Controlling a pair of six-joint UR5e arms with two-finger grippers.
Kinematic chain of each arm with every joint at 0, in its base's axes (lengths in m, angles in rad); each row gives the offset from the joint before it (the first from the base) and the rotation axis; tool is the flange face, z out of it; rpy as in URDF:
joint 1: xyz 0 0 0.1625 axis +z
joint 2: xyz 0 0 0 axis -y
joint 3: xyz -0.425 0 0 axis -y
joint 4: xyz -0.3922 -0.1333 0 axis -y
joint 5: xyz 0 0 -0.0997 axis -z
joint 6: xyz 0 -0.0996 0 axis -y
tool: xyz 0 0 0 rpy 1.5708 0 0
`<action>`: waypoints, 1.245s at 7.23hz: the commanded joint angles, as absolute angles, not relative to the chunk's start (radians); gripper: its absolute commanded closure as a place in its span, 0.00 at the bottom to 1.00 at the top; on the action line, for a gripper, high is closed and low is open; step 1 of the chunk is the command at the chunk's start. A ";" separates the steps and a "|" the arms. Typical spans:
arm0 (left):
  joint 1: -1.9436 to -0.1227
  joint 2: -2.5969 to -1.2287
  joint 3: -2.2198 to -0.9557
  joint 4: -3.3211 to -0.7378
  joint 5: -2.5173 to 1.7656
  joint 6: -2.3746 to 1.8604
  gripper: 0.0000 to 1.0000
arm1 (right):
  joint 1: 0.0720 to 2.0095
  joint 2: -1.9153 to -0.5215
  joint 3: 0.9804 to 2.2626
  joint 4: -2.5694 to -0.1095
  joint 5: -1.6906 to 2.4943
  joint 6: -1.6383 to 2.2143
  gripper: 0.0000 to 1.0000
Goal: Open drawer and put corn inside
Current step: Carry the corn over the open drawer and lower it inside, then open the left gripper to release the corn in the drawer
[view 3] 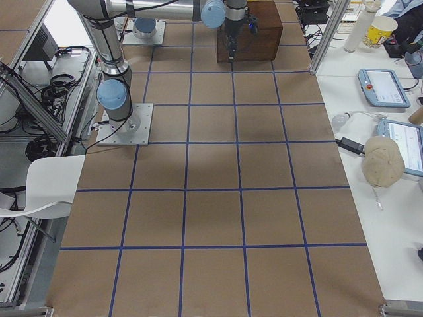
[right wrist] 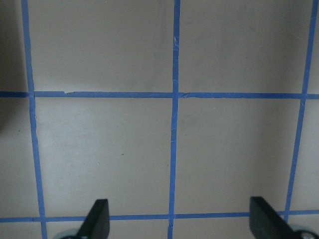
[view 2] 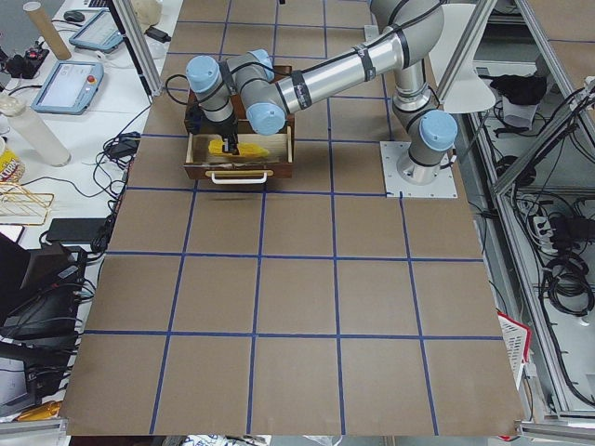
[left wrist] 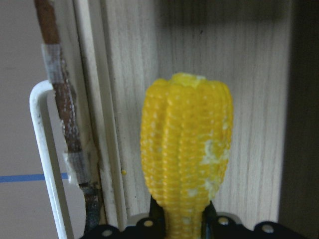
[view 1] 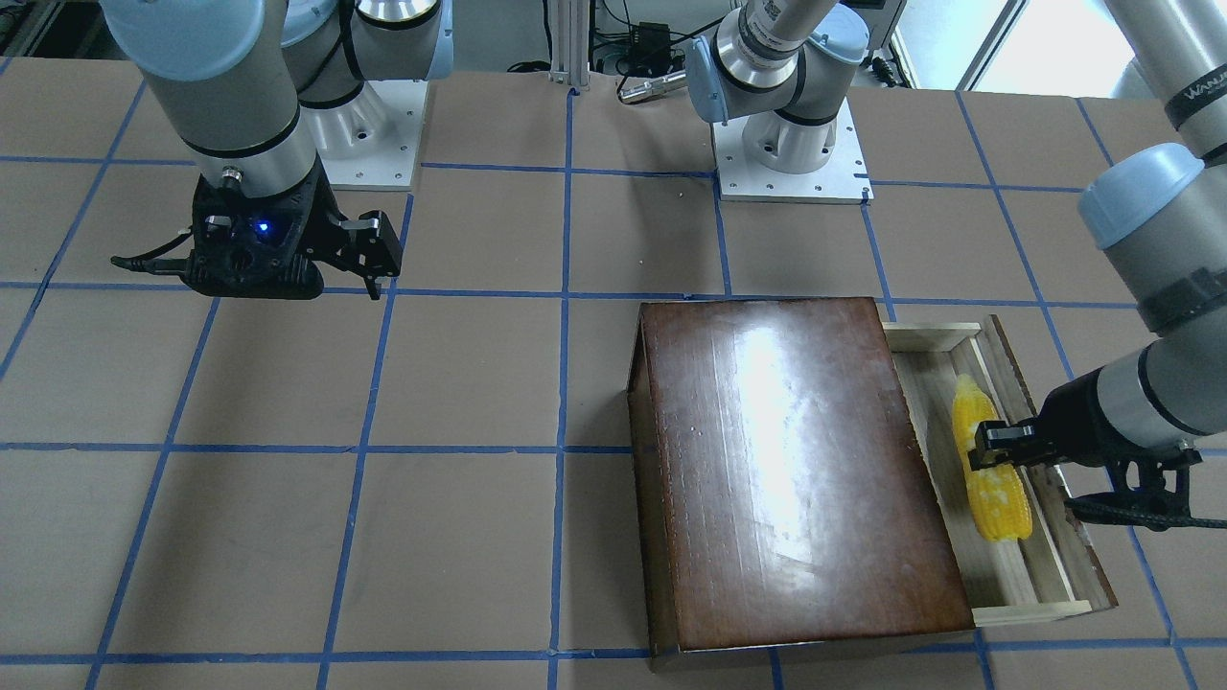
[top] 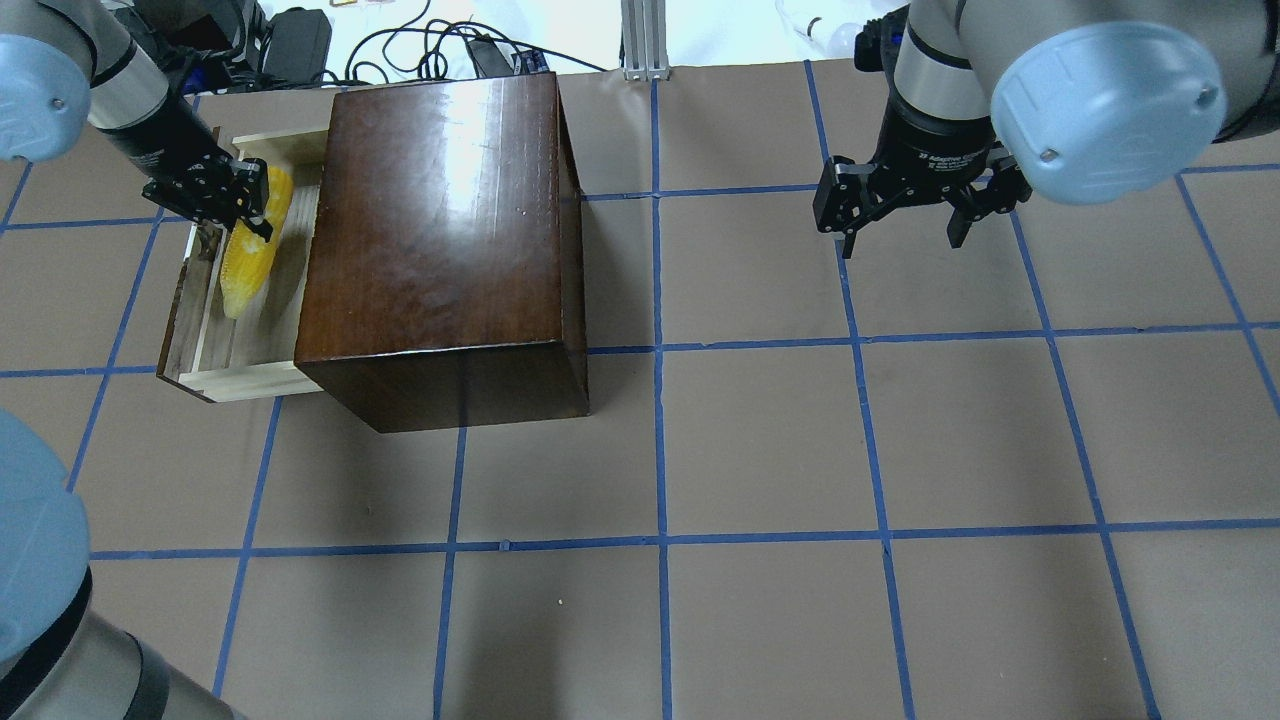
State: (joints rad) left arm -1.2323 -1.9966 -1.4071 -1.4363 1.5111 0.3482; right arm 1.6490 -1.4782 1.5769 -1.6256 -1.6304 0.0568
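Two fingers of the left tool [view 1: 990, 448] pinch the corn [view 1: 999, 503] low inside the pulled-out drawer [view 1: 1030, 610], probably so it can be let go softly. I cannot tell if it touches the bottom. Far off, the right tool [view 1: 369, 261] hangs spread wide over the counter [view 1: 460, 383].

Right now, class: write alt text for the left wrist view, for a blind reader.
A yellow corn cob fills the centre, gripped around its middle by the left hand, over the pale-wood floor of the open drawer. The drawer's white handle runs down the left edge.
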 commanded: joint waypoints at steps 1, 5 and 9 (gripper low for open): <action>-1.233 -2.003 -1.407 -1.433 1.509 0.348 0.46 | 1.649 -1.479 1.577 -1.624 -1.631 0.057 0.00; -1.235 -1.970 -1.393 -1.433 1.428 0.342 0.00 | 1.649 -1.479 1.577 -1.626 -1.631 0.057 0.00; -1.265 -1.899 -1.284 -1.630 1.442 0.334 0.00 | 1.649 -1.477 1.577 -1.624 -1.631 0.057 0.00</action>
